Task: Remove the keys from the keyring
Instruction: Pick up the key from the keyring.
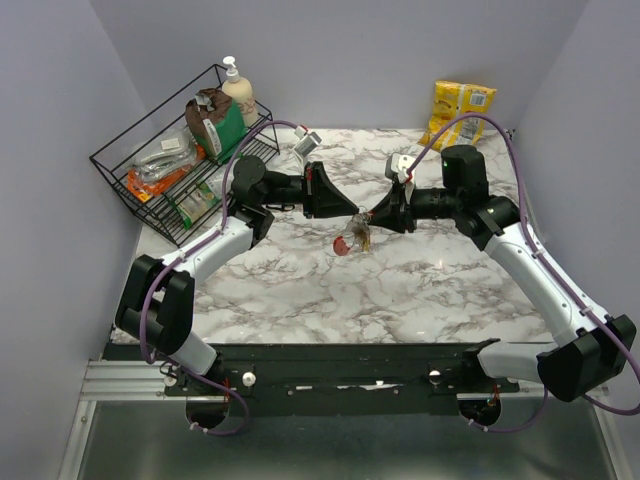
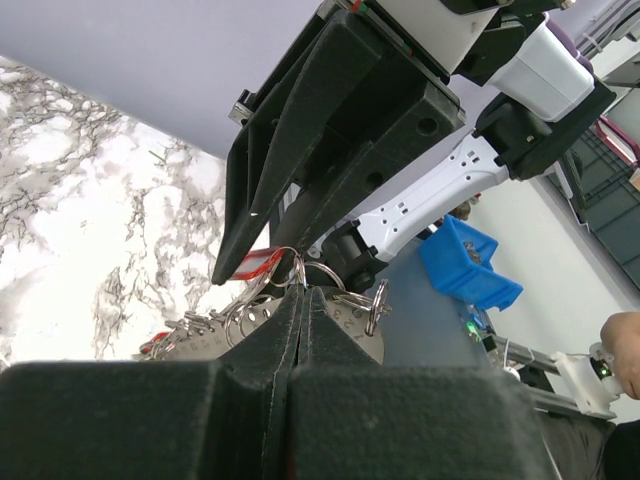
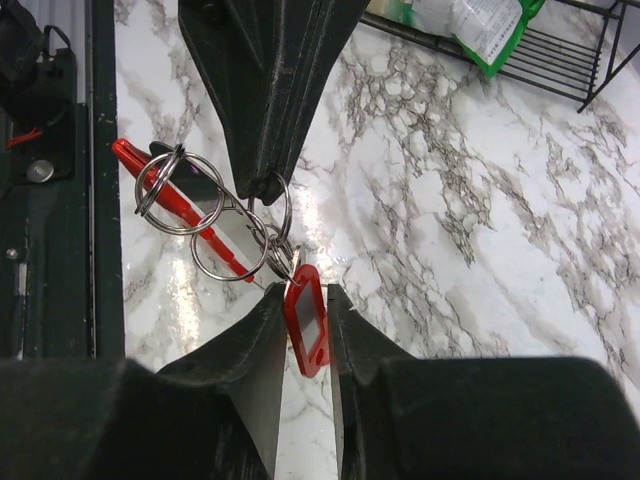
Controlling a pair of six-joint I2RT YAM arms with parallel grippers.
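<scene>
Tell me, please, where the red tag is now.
In the right wrist view, the red tag sits inside the right claw, just below the left claw.

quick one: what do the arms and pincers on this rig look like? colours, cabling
Both the left arm and right arm have white link shells with black joint housings. A purple cable loops along each. The left pincer and right pincer are matte black, with wedge-shaped fingers tapering to thin tips.
</scene>
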